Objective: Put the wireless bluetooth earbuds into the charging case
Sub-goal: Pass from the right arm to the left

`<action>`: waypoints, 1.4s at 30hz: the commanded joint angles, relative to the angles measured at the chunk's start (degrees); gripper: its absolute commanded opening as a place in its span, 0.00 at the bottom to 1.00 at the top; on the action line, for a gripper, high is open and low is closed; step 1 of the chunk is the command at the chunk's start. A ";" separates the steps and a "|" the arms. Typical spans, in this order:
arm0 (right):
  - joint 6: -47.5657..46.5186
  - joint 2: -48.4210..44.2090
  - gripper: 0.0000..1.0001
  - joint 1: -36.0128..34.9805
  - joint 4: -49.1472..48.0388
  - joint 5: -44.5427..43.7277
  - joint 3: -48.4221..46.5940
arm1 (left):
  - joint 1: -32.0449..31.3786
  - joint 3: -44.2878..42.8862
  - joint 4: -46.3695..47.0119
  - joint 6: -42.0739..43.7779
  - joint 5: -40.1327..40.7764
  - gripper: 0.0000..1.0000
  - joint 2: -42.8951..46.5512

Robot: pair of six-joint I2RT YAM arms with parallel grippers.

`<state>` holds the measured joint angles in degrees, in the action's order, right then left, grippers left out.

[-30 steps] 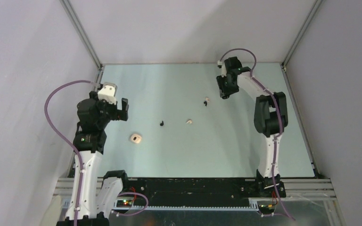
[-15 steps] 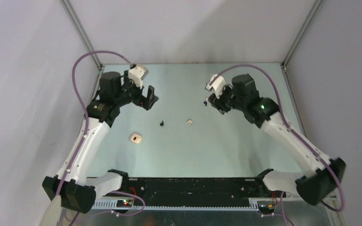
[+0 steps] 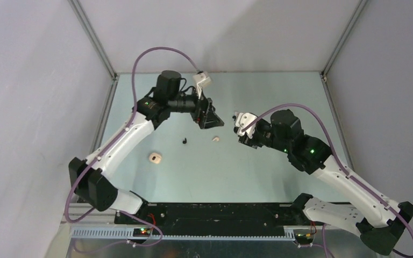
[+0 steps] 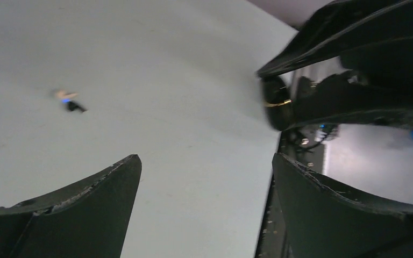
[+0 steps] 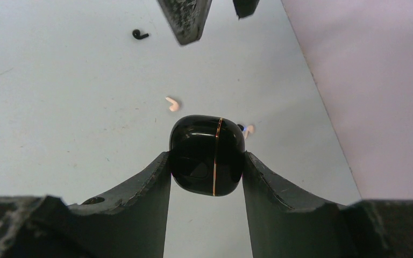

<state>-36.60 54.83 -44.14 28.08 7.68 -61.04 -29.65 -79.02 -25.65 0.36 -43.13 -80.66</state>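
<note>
Black and glossy with a thin gold seam, the charging case (image 5: pixel 207 155) is pinched between the fingers of your right gripper (image 5: pixel 205 159), over the middle of the table (image 3: pixel 279 91). Your left gripper (image 4: pixel 205 159) hangs close by, jaws spread wide with nothing between them. The earbuds lie loose on the table: a black earbud (image 5: pixel 138 35) and a beige earbud (image 5: pixel 172 104) apart beyond the case, another beige bud (image 5: pixel 249 129) just past its edge, and a beige case (image 3: pixel 155 157) well off to the left.
</note>
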 commanded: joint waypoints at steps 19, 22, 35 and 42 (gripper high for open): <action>0.23 -4.50 0.40 -2.00 -5.66 -0.33 3.89 | -10.59 -6.76 1.55 -5.40 -3.56 0.99 -7.26; 0.03 -4.12 0.41 -2.72 -5.48 -0.70 3.84 | -10.68 -7.20 1.53 -5.83 -3.85 0.99 -7.77; 0.53 -2.75 0.42 -4.83 -8.45 -5.97 3.82 | -12.83 -7.46 -0.11 -4.24 -2.01 0.75 -9.31; 0.30 -2.39 0.44 -5.46 -8.83 -6.66 3.82 | -13.88 -8.40 -1.65 -2.63 -1.52 0.30 -9.87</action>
<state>-36.71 52.84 -48.97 23.62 2.02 -56.88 -42.87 -84.73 -26.26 -4.10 -45.50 -90.15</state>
